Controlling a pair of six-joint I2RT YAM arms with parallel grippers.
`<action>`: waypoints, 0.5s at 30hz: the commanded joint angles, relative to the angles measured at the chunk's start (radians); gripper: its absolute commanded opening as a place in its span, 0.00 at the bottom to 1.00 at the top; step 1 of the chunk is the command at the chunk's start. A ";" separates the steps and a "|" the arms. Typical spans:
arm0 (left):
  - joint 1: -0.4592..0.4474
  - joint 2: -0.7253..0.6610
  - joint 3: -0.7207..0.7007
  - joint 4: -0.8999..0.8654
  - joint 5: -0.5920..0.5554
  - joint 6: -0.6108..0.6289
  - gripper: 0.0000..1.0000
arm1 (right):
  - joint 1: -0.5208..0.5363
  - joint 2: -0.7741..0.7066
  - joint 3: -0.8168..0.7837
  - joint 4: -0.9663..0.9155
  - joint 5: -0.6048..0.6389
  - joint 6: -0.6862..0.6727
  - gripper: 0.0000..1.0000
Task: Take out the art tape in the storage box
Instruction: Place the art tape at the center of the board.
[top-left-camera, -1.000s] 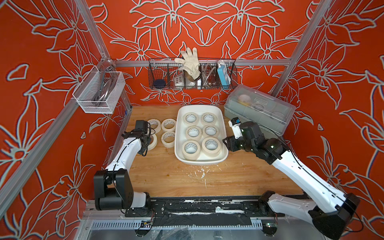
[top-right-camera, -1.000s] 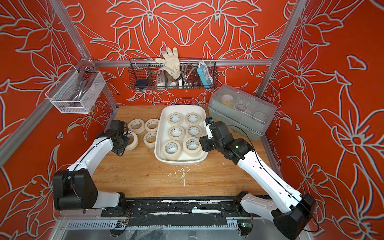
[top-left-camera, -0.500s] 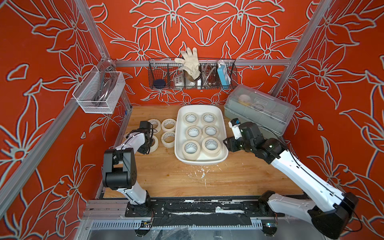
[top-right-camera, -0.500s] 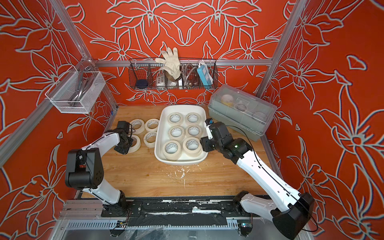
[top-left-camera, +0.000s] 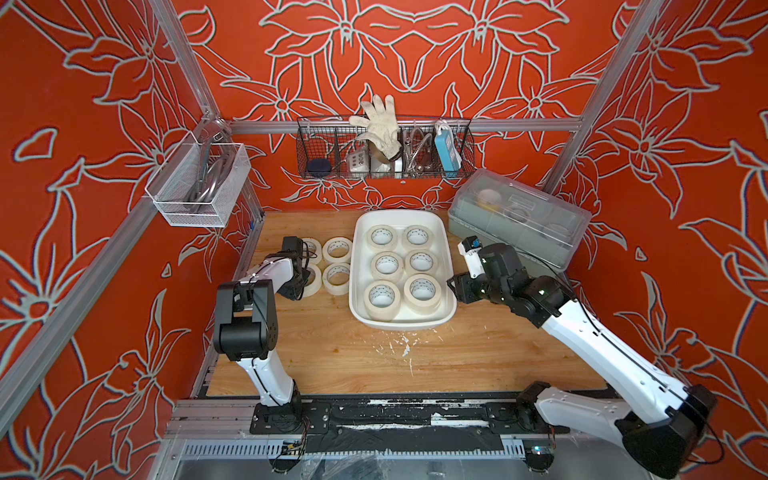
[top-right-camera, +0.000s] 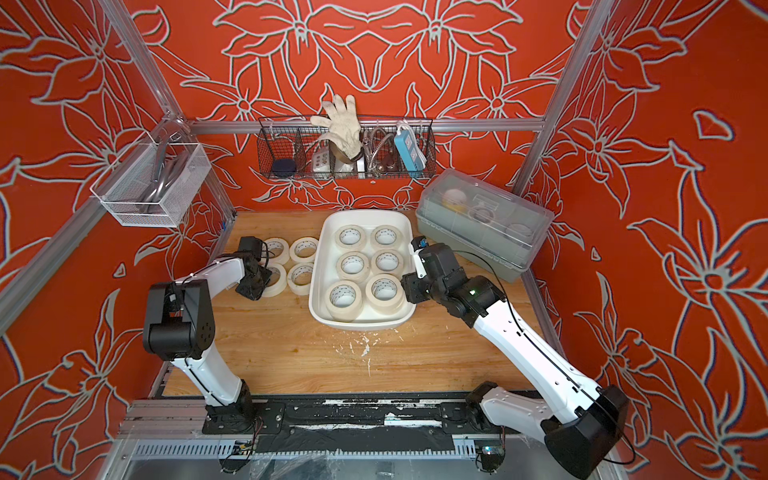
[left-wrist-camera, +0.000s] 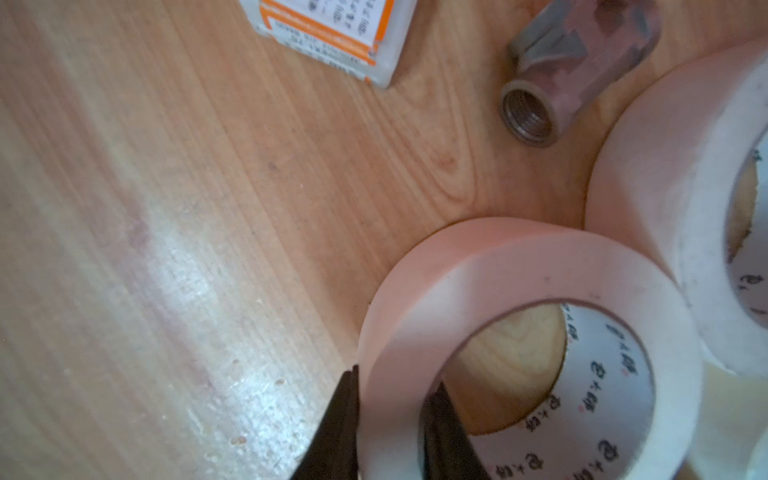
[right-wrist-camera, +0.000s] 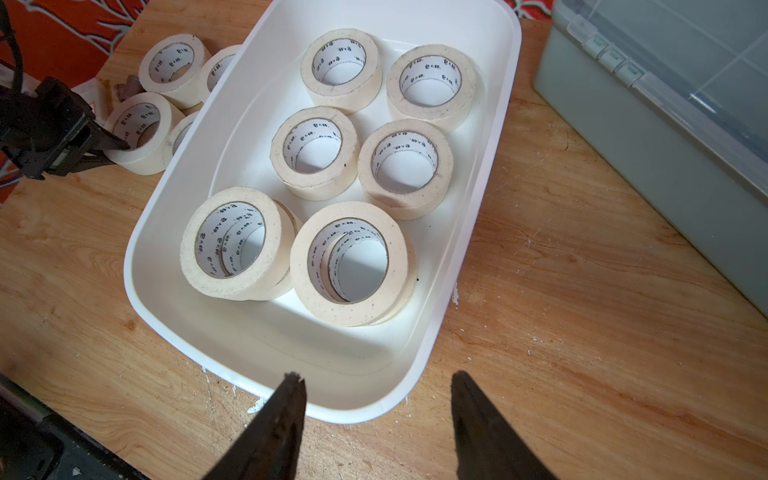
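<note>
Left arm has folded back, left gripper (left-wrist-camera: 395, 378) pinching a roll (left-wrist-camera: 528, 270) by its wall on the table (top-left-camera: 332, 353) beside the box (top-left-camera: 401, 324); release only once flat; right gripper (right-wrist-camera: 376, 375) waits half-open, empty.

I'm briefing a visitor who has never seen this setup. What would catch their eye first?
The red walls with big white flower outlines dominate. Mid-table sits a white tub holding cream tape rolls, with four more rolls on the wood to its left. There the left gripper is clamped on one roll's wall, while the right gripper is open at the tub's right side.
</note>
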 joint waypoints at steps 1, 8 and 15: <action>0.004 0.005 -0.001 0.029 0.029 0.012 0.25 | -0.007 0.002 -0.010 -0.019 0.011 -0.013 0.60; 0.003 -0.059 0.035 -0.001 0.042 0.138 0.44 | -0.009 -0.005 -0.010 -0.024 0.005 -0.012 0.61; 0.003 -0.118 0.113 -0.132 -0.030 0.214 0.63 | -0.012 -0.016 -0.020 -0.014 -0.015 -0.018 0.61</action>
